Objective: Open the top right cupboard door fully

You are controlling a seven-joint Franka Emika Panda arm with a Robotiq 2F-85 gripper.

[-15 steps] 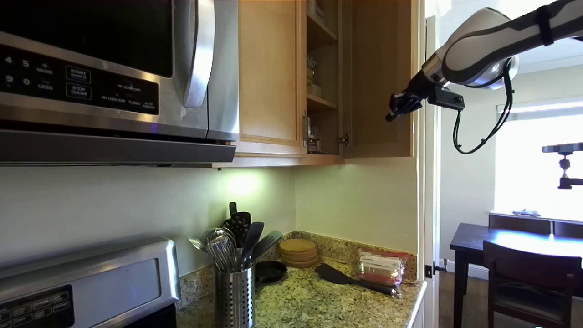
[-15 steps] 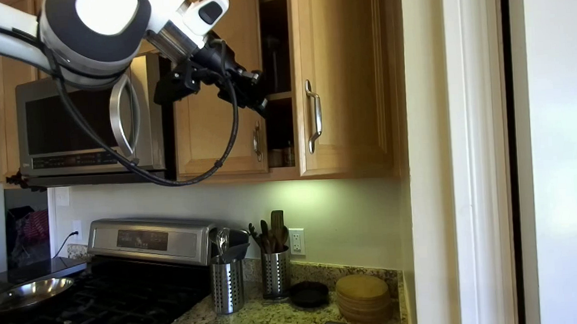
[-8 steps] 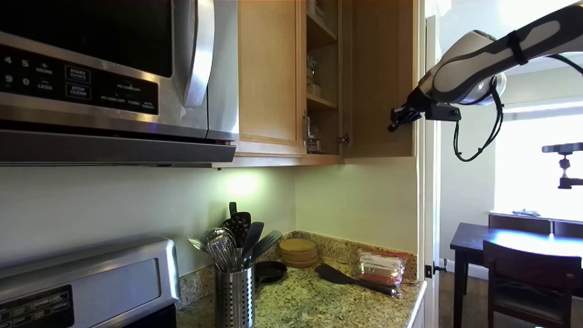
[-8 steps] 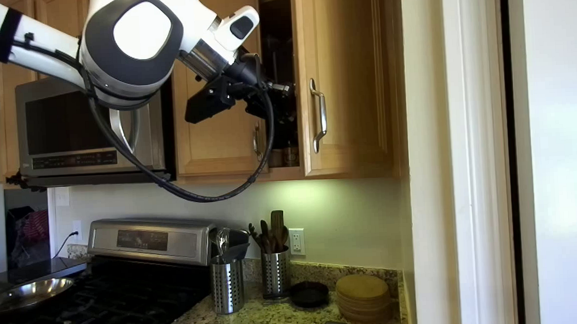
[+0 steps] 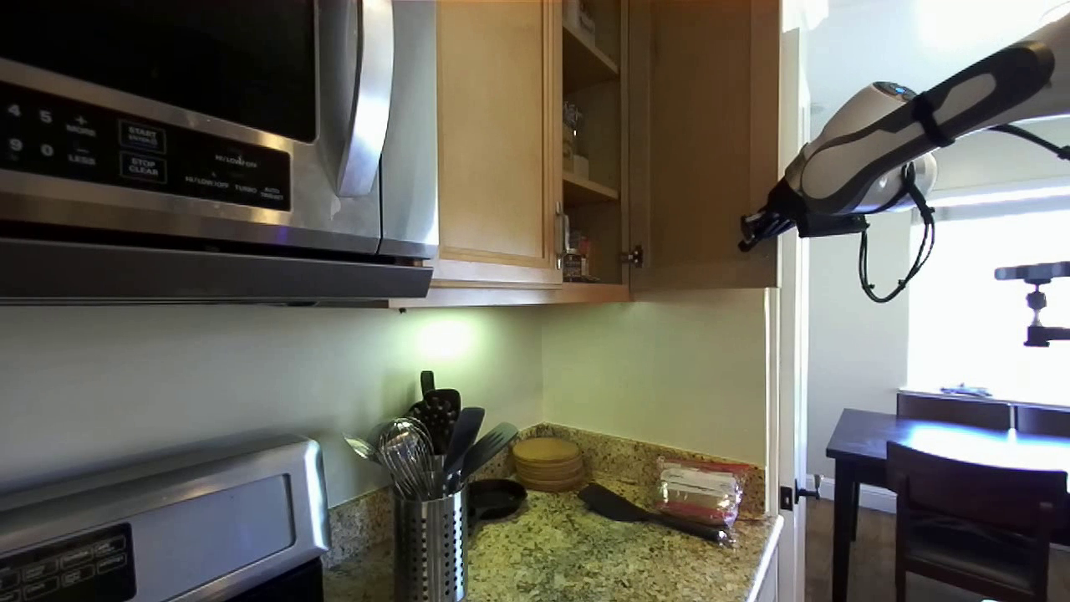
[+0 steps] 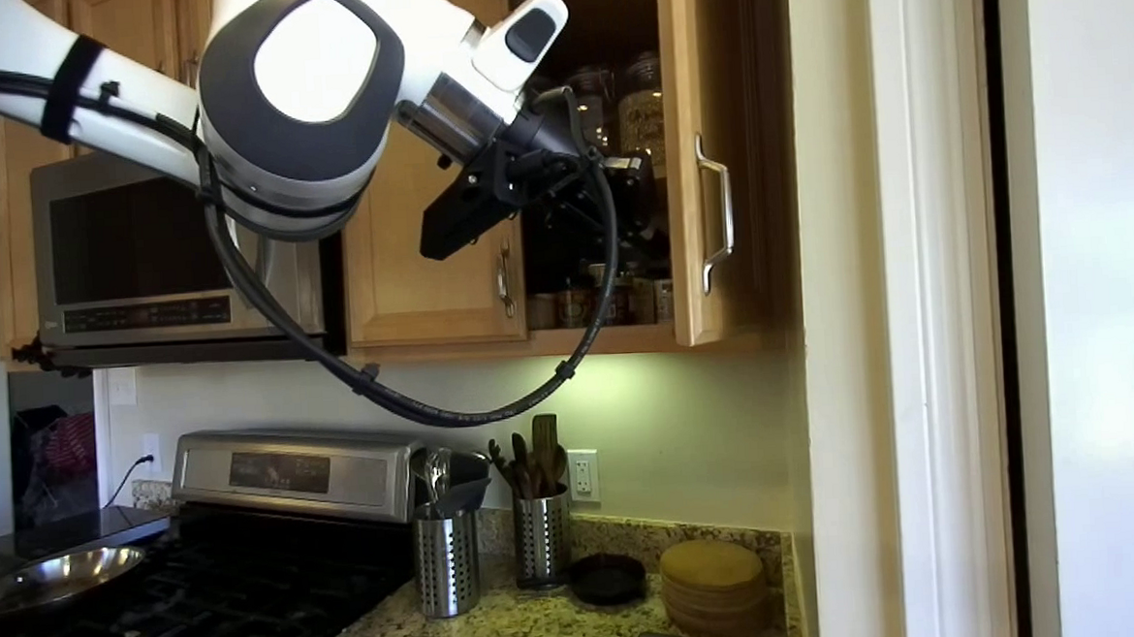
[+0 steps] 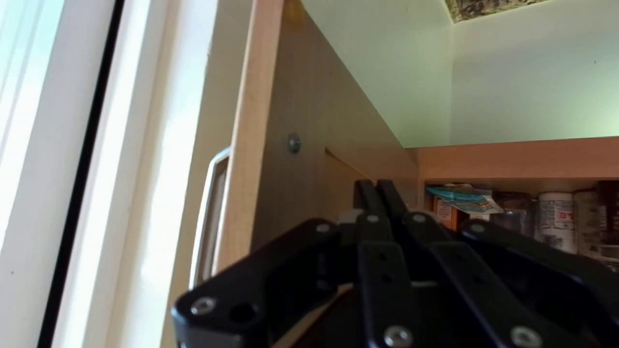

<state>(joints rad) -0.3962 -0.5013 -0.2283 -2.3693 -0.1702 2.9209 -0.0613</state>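
The top right cupboard door is a light maple panel standing wide open. Its inner face shows in an exterior view [image 5: 694,142] and in the wrist view [image 7: 304,101]. Its edge faces the camera in an exterior view [image 6: 687,176]. The silver bar handle [image 6: 717,214] is on its outer face; it also shows in the wrist view [image 7: 208,212]. My gripper [image 7: 376,186] is shut with nothing between the fingertips. It is on the inner side of the door, close beside that face [image 5: 746,232]; I cannot tell whether it touches. The fingers are dark against the cupboard in an exterior view [image 6: 641,208].
The cupboard shelves hold jars [image 6: 641,106] and packets [image 7: 464,198]. The neighbouring door [image 5: 497,134] is closed, beside the microwave [image 5: 192,117]. A wall and door frame [image 6: 840,246] stand close on the open door's outer side. Utensil holders [image 5: 430,548] stand on the counter below.
The door has swung wider, its free edge moving right in both exterior views, and more of the shelves shows. My gripper has moved right with it, along its inner side.
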